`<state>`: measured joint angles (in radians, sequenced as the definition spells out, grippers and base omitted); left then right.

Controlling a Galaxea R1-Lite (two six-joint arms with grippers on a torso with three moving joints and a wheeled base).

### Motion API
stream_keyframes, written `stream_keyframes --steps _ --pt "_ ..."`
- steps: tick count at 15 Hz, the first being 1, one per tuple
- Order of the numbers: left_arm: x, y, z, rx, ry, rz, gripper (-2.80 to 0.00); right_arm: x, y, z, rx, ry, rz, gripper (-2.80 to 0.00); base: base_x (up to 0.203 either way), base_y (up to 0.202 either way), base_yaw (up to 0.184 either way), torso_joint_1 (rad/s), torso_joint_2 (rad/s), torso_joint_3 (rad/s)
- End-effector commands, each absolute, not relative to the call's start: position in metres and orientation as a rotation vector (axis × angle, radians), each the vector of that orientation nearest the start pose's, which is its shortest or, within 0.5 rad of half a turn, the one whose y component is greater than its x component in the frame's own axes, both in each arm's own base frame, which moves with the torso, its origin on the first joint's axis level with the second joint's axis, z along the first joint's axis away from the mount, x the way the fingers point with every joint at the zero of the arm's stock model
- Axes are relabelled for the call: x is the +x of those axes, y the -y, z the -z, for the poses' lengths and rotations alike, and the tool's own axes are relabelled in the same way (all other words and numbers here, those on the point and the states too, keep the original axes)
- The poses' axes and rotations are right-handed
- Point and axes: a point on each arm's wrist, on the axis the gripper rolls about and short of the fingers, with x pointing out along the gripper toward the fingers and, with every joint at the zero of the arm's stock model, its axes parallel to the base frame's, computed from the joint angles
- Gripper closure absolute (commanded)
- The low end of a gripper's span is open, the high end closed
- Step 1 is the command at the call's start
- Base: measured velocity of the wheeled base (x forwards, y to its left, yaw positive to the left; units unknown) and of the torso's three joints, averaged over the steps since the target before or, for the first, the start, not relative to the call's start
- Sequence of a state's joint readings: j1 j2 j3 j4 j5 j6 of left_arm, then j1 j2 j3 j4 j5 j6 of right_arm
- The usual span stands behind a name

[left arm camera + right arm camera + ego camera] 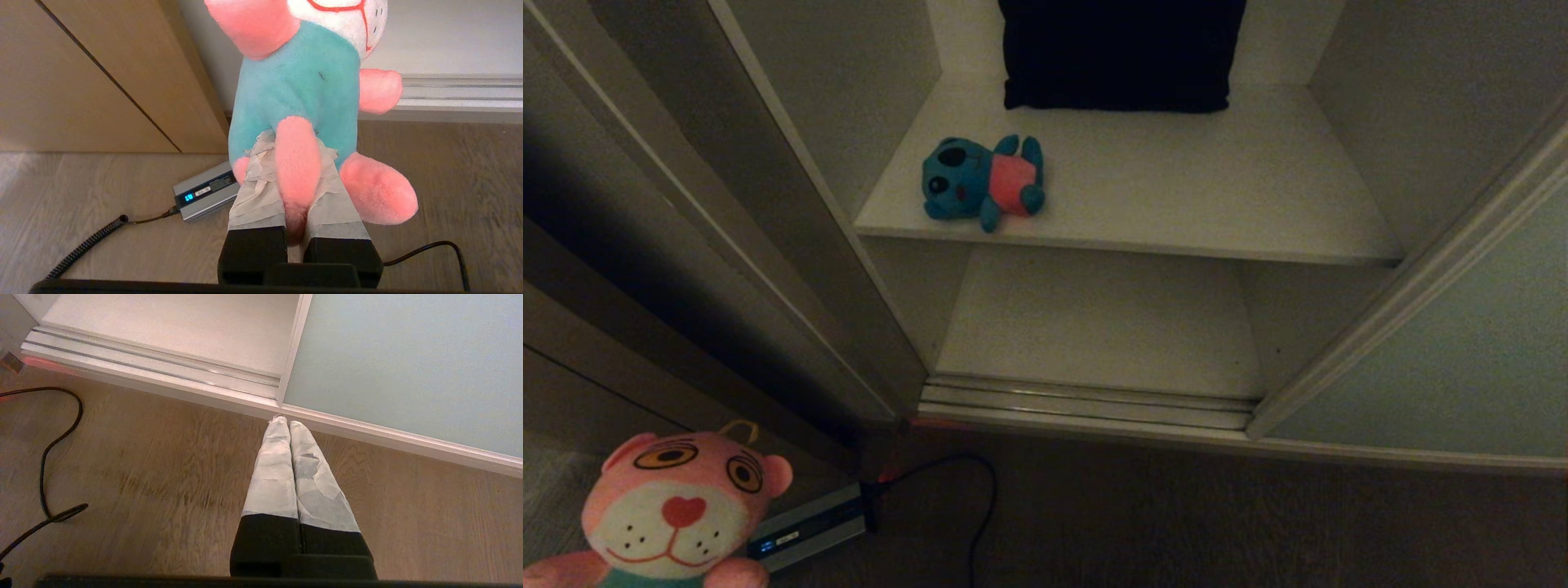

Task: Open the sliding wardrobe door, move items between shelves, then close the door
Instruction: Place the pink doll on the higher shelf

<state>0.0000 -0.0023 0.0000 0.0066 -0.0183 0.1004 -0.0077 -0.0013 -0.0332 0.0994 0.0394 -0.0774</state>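
The wardrobe stands open, with the grey-green sliding door [1445,359] pushed to the right. A teal-blue plush toy [984,181] in a pink shirt lies on the upper shelf [1176,196], near its front left. The lower shelf [1094,327] is bare. My left gripper [294,143] is shut on a lower limb of the pink plush toy [298,81], which hangs above the floor at the bottom left in the head view [678,514]. The right gripper [284,421] is shut and holds nothing; it hovers over the floor by the door's bottom frame [388,435].
A dark cushion stands at the back of the upper shelf. A grey power box [809,527] and its black cable [980,506] lie on the wooden floor in front of the ribbed floor track [1086,400]. A brown wood panel [81,73] stands on the left.
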Motion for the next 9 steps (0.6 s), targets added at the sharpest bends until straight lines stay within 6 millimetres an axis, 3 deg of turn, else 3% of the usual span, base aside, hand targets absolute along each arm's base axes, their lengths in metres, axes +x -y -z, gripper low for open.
stream_keyframes --steps 1,7,9 --pt "-0.023 0.0 -0.075 0.113 -0.01 0.019 0.0 -0.026 -0.001 -0.074 -0.077 -0.063 -0.035 0.0 0.0 0.0 0.0 0.0 0.0 0.0" --pt "-0.023 0.0 -0.075 0.127 -0.002 0.018 0.0 -0.026 -0.001 -0.074 -0.077 -0.064 -0.035 0.0 0.0 0.0 0.0 0.002 0.0 0.032" --pt "-0.026 0.0 -0.093 0.141 0.087 0.006 0.0 -0.026 -0.001 -0.075 -0.077 -0.063 -0.035 0.0 0.0 0.0 0.0 0.0 0.0 0.0"
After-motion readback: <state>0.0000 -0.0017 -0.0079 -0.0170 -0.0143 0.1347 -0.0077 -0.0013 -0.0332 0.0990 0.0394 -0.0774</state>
